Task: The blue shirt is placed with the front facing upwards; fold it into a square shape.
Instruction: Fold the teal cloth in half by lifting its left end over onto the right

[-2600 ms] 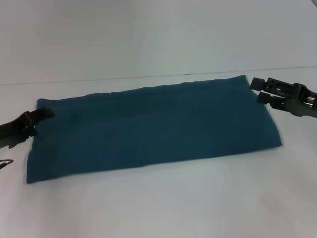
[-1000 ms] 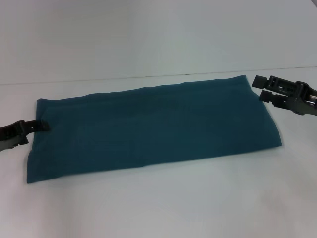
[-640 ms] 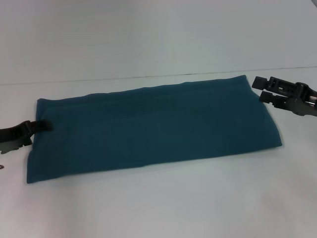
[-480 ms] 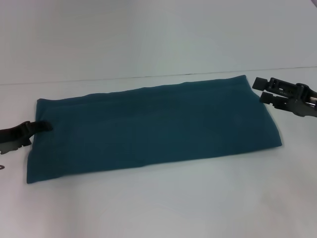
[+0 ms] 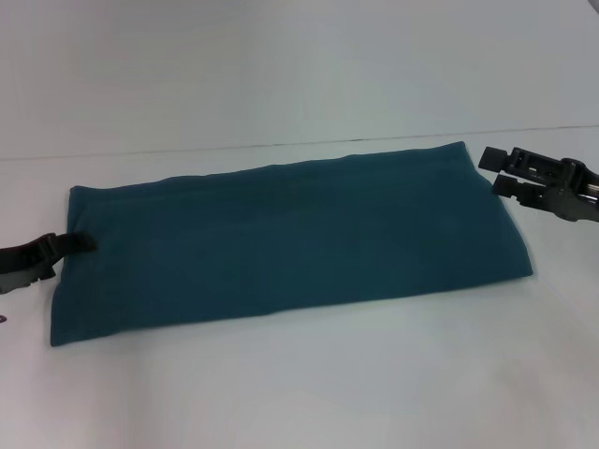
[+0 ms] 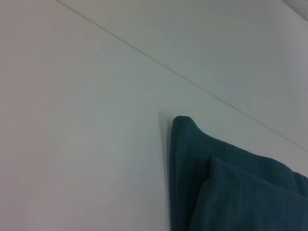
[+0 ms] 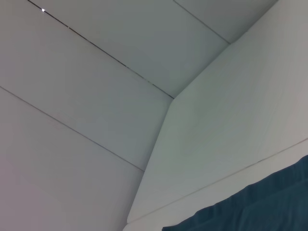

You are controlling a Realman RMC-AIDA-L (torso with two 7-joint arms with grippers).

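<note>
The blue shirt (image 5: 290, 238) lies flat on the white table (image 5: 309, 383) as a long, plain teal rectangle, with no print showing. My left gripper (image 5: 82, 244) sits low at the shirt's left short edge, its tip touching the cloth about halfway along that edge. My right gripper (image 5: 496, 170) is open just off the shirt's far right corner and holds nothing. A layered corner of the shirt (image 6: 231, 192) fills part of the left wrist view. A strip of the shirt (image 7: 260, 207) shows in the right wrist view.
The table's back edge (image 5: 234, 148) runs just behind the shirt, with a pale wall (image 5: 281, 65) beyond it. White table surface lies in front of the shirt and to both sides.
My left gripper has moved only slightly toward me along the shirt's left edge. My right gripper has drifted slightly right. The shirt has not moved.
</note>
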